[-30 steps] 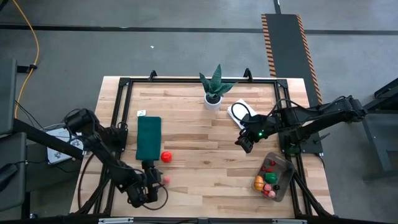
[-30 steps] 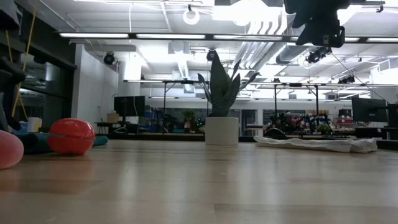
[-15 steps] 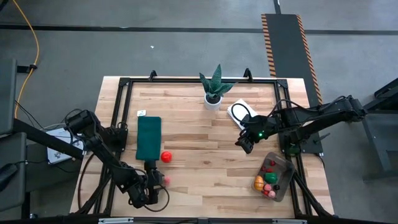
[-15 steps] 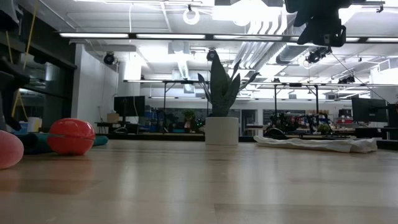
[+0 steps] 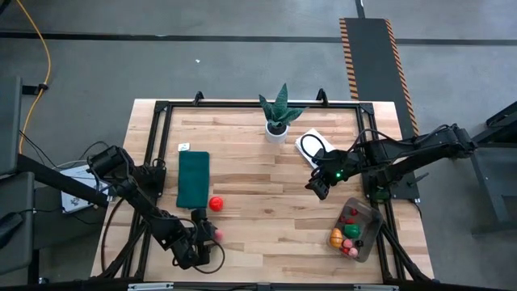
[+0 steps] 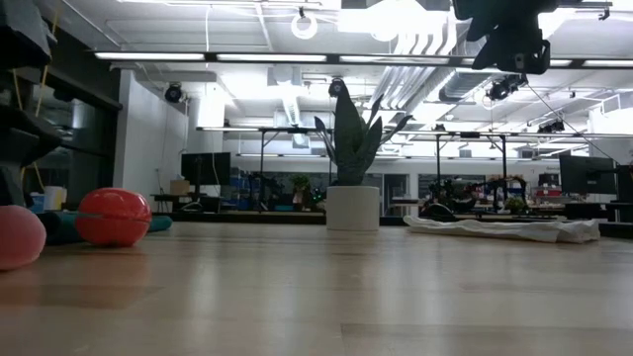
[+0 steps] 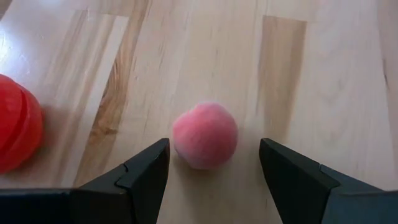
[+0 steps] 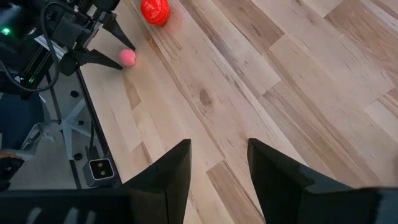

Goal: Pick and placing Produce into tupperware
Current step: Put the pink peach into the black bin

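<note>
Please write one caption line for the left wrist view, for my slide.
Open left gripper with a finger on either side of a pink fruit on the wooden table; red fruit beside.

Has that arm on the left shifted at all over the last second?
Yes. In the high view the left gripper has crept rightward along the table's near edge, away from the green mat, toward the pink fruit.

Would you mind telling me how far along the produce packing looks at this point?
Mostly done: several pieces already sit in the tupperware on the table's right. In hand: the left gripper, fingers open, straddles the pink fruit without gripping it. Left: that fruit and the red fruit beside the green mat. The right gripper is open and empty above mid-table.
</note>
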`<state>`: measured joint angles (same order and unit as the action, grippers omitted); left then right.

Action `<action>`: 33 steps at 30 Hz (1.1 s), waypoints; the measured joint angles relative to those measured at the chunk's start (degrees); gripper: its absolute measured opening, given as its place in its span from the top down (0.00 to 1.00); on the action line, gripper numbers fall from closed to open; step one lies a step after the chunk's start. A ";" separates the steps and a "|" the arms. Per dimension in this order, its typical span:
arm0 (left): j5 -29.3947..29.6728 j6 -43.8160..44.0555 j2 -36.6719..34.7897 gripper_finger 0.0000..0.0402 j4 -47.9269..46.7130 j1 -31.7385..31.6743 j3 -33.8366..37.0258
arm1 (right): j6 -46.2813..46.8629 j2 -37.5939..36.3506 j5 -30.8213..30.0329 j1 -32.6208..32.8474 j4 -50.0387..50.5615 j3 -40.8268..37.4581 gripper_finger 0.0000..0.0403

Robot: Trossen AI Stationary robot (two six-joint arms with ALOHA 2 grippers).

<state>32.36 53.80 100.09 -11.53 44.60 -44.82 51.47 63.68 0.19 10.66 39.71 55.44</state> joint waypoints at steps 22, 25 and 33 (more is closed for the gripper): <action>1.33 1.99 0.00 0.41 1.63 -0.02 0.00 | -0.53 0.00 -0.64 -0.02 0.10 0.00 0.63; 1.33 1.99 0.00 0.41 1.62 -0.02 0.00 | -0.54 0.00 -0.65 -0.02 0.10 0.00 0.63; 1.30 1.99 0.00 0.52 1.57 -0.02 0.00 | -0.54 0.00 -0.66 -0.02 0.10 0.00 0.63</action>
<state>33.66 55.79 100.09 -9.96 44.58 -44.82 50.94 63.68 -0.47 10.63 39.81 55.44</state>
